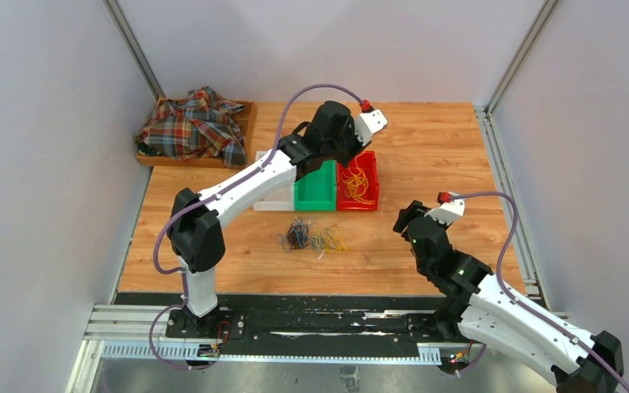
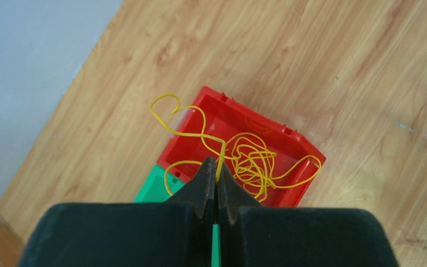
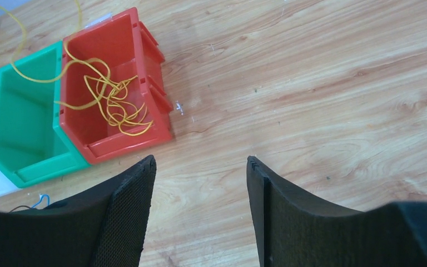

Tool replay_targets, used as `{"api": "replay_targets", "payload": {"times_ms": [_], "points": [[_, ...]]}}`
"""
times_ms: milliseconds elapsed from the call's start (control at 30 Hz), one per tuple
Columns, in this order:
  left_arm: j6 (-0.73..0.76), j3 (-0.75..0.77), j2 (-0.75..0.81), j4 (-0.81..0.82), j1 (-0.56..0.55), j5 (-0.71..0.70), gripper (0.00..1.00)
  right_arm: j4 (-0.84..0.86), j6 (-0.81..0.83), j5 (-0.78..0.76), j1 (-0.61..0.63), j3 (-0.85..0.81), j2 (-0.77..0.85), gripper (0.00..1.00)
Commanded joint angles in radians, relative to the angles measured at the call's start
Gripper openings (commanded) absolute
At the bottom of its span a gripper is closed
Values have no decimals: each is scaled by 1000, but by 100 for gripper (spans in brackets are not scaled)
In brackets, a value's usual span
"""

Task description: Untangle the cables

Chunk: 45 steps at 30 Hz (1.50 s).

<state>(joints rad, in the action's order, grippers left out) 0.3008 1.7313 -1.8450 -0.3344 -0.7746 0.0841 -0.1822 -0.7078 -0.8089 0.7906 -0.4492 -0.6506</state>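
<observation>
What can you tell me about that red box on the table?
The red plastic bin is an open-topped rectangular tub with ribbed side walls, standing upright on the wooden table, against a green plastic bin. A tangle of thin yellow wire loops lies inside. One more yellow wire strand, pinched by the left arm's shut fingers above, crosses its rim.

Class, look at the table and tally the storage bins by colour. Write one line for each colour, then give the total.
red bin: 1
green bin: 1
white bin: 1
Total: 3 bins
</observation>
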Motion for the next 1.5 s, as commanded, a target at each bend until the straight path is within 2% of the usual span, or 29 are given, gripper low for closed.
{"api": "replay_targets", "payload": {"times_ms": [0, 500, 733, 800, 900, 1067, 1133, 1300, 1467], "points": [[-33, -13, -58, -14, -6, 8, 1, -15, -24, -1, -30, -13, -10, 61], [5, -22, -244, -25, -6, 32, 0, -22, -39, 33, -72, -24, -42, 59], [49, -47, -276, -14, -8, 37, 1, -22, -17, 29, -83, -55, -73, 56], [45, -36, -274, -16, -8, 36, 7, -22, -8, 40, -86, -60, -75, 56], [42, -6, -276, -28, -8, 32, 24, -24, 5, 54, -88, -65, -64, 56], [24, 87, -276, -150, -8, 64, 70, -26, 23, 68, -88, -66, -27, 55], [22, 96, -255, -184, -8, 77, 82, -26, 30, 65, -89, -63, -8, 55], [21, 134, -184, -270, -8, 103, 98, -25, 56, 73, -93, -65, 17, 56], [25, 261, -120, -450, -1, 139, 98, -24, 54, 96, -94, -70, -8, 63]]}}
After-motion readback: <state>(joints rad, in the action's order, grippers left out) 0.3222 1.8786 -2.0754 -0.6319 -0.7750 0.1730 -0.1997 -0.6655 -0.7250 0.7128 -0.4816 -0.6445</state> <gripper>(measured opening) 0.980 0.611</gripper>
